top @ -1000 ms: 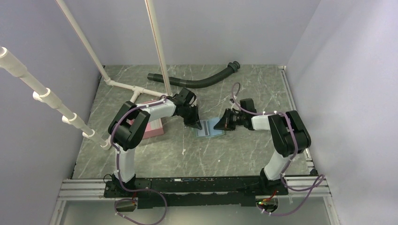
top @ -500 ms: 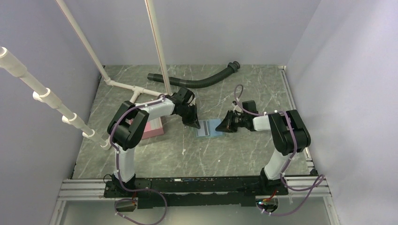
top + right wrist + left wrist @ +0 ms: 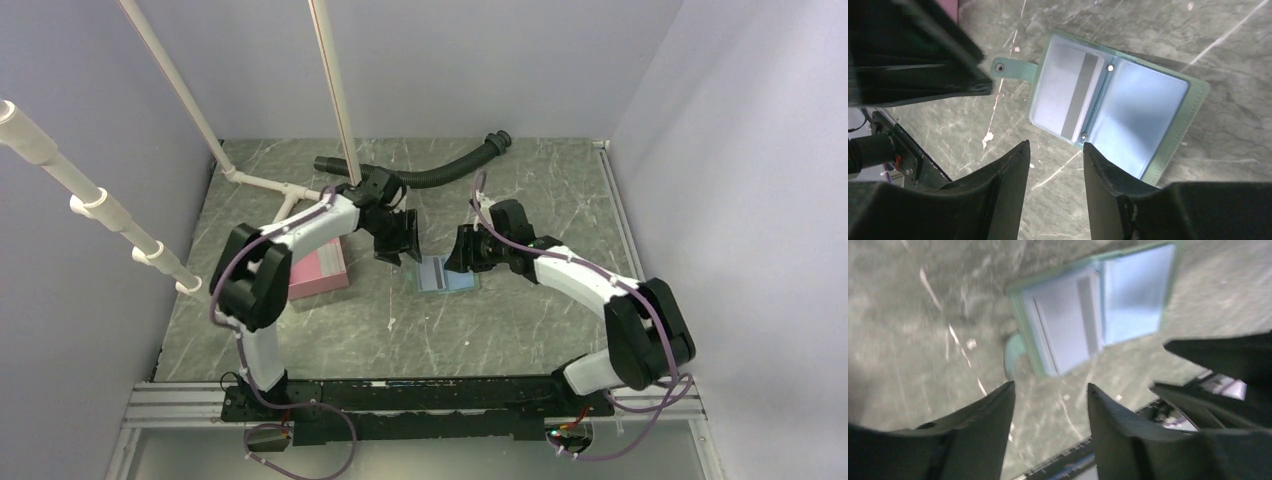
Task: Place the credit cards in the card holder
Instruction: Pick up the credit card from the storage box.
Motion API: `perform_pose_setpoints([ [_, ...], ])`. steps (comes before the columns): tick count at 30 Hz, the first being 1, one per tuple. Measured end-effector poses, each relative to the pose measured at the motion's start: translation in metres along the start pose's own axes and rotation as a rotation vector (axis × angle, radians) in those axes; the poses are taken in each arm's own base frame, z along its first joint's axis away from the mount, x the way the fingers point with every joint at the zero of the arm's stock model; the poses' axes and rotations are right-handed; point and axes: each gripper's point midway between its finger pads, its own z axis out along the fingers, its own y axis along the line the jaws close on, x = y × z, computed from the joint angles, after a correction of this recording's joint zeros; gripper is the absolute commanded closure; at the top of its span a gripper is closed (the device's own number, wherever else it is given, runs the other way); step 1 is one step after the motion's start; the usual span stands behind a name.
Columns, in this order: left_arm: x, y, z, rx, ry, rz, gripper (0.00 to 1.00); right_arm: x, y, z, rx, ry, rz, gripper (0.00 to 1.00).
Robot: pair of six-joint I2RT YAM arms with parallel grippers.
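Note:
The card holder (image 3: pixel 445 275) lies spread open on the table, light blue inside with a green edge and a snap tab (image 3: pixel 1010 69). A pale credit card (image 3: pixel 1060 92) with a grey stripe sits in its left pocket; the right pocket (image 3: pixel 1143 120) looks bare. The holder shows blurred in the left wrist view (image 3: pixel 1098 315). My left gripper (image 3: pixel 395 240) (image 3: pixel 1050 390) hangs open just left of the holder, holding nothing. My right gripper (image 3: pixel 462 250) (image 3: pixel 1055 146) is open over the holder's far edge, nothing between its fingers.
A pink box (image 3: pixel 318 270) stands left of the holder, beside the left arm. A black ribbed hose (image 3: pixel 420 172) lies along the back. White pipes (image 3: pixel 290 195) rise at the back left. The two grippers are close together above the holder.
Both grippers have gone from shut to open and lifted off the holder. The left one drew back toward the far side; the right one turned and hardly moved sideways.

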Motion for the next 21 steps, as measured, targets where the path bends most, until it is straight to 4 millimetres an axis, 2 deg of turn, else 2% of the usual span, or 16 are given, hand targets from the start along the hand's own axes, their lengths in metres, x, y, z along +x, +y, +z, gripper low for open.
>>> perform_pose_setpoints([
  [1, -0.001, -0.003, -0.014, 0.003, -0.014, -0.007, 0.08, -0.002, 0.002, -0.003, 0.002, -0.015, -0.008, 0.51],
  [2, -0.001, -0.006, -0.027, 0.008, -0.030, -0.006, 0.02, -0.005, 0.002, -0.008, 0.007, -0.039, -0.017, 0.50],
  [4, -0.002, -0.010, -0.061, 0.017, -0.073, -0.015, 0.00, -0.006, 0.002, -0.014, 0.017, -0.063, -0.022, 0.49],
  [6, -0.003, -0.006, -0.093, 0.013, -0.117, -0.045, 0.01, -0.003, 0.001, -0.018, 0.021, -0.074, -0.022, 0.47],
  [9, -0.009, 0.019, -0.138, -0.030, -0.206, -0.115, 0.00, 0.004, -0.003, -0.024, 0.035, -0.087, -0.022, 0.46],
  [10, -0.010, 0.033, -0.153, -0.051, -0.240, -0.151, 0.01, 0.006, -0.003, -0.026, 0.034, -0.089, -0.022, 0.46],
  [12, -0.009, 0.058, -0.171, -0.087, -0.285, -0.214, 0.01, 0.007, -0.001, -0.027, 0.025, -0.094, -0.025, 0.46],
  [16, -0.001, 0.104, -0.190, -0.151, -0.317, -0.316, 0.01, 0.010, -0.001, -0.022, 0.003, -0.086, -0.019, 0.46],
  [18, 0.001, 0.120, -0.191, -0.176, -0.313, -0.341, 0.03, 0.014, -0.003, -0.019, 0.004, -0.075, -0.012, 0.45],
  [21, 0.004, 0.138, -0.187, -0.202, -0.293, -0.352, 0.11, 0.017, -0.006, -0.017, 0.011, -0.063, -0.006, 0.45],
])
